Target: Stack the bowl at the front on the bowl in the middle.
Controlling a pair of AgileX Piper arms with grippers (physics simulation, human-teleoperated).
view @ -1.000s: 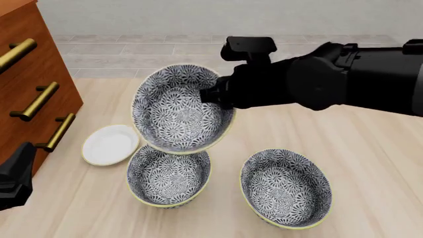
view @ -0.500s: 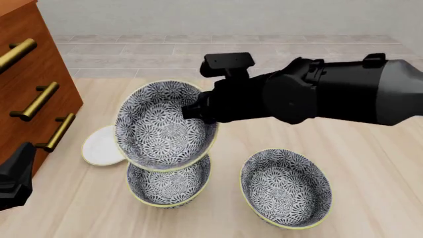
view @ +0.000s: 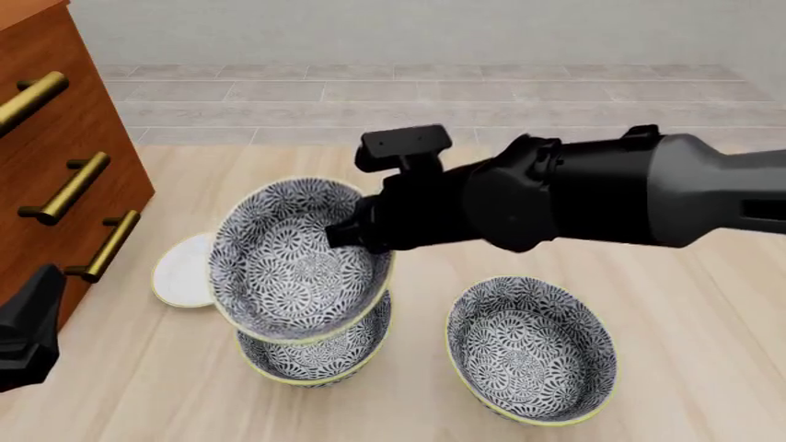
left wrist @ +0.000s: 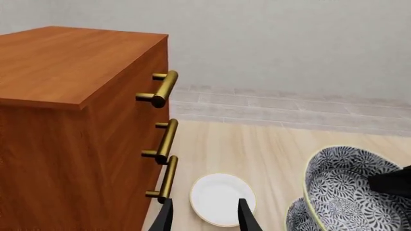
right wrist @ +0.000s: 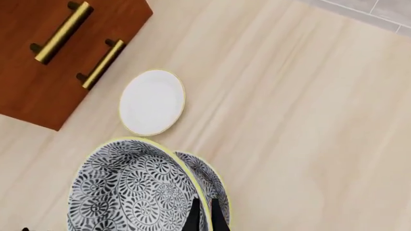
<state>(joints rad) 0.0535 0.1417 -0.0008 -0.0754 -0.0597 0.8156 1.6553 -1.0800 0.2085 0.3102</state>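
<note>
My right gripper is shut on the far rim of the bowl at the front, a floral grey-blue bowl with a yellow-green rim. The bowl hangs slightly tilted, just above the bowl in the middle, and covers most of it. In the right wrist view the thin fingers pinch the held bowl's rim, and the lower bowl peeks out beyond it. My left gripper stands open and holds nothing, low at the front left beside the cabinet, away from both bowls.
A third identical bowl sits at the front right. A small white plate lies left of the stack, partly hidden. A wooden drawer cabinet with brass handles stands at the left.
My right arm has carried the held bowl left and down, from behind the lower bowl to right over it. It now covers more of the plate. The left arm has not moved.
</note>
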